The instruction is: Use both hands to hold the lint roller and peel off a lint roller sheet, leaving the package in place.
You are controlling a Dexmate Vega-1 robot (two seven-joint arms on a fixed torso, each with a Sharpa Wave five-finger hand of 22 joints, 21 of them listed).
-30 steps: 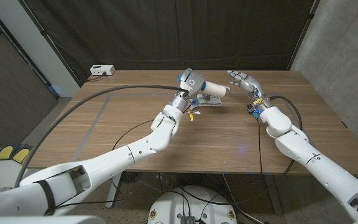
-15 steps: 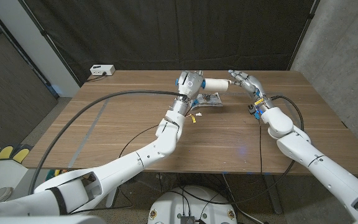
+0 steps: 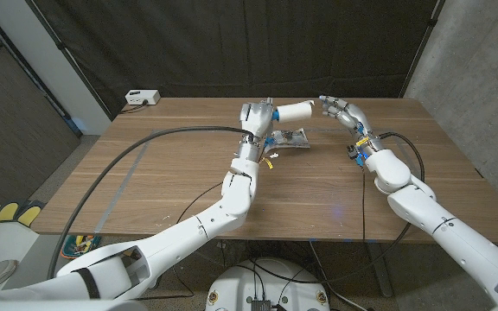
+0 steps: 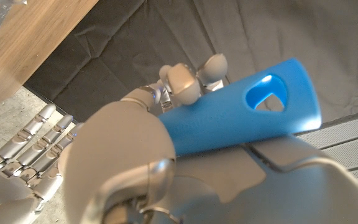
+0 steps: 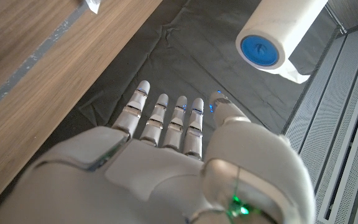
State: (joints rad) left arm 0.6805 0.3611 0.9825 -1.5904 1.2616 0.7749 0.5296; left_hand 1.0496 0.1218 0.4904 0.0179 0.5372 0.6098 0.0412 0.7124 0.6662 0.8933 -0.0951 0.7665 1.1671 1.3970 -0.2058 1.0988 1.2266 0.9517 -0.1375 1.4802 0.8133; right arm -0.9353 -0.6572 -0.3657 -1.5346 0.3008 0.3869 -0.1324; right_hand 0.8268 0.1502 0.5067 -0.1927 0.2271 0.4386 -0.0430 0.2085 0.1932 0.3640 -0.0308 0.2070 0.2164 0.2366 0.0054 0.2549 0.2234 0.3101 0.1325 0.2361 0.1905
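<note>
Lint roller held up off the bench, roughly level, white roll end pointing toward the robot's right. Blue handle visible in the left wrist view, with a teardrop hanging hole near its free end; fingers wrap over the handle's inner end. Left hand grips the roller by that handle, above the far middle of the bench.

Right wrist view: roll seen end-on, blue core disc inside white sheet layers, a loose flap of sheet hanging off one side of the roll.

Right hand raised just beside the roll's free end, holding nothing. Fingers extended and side by side, thumb set apart. Cannot tell from the head view whether fingertips touch the roll; the right wrist view shows a gap between them.

Package, crinkled clear wrapper with print, lies on the bench below and behind the roller, near the left forearm. Small yellow tags on the left wrist just in front of it.

Further out: black cable arcs over the bench along the left arm. Small white box at the bench's far left corner. Dark curtain behind.
</note>
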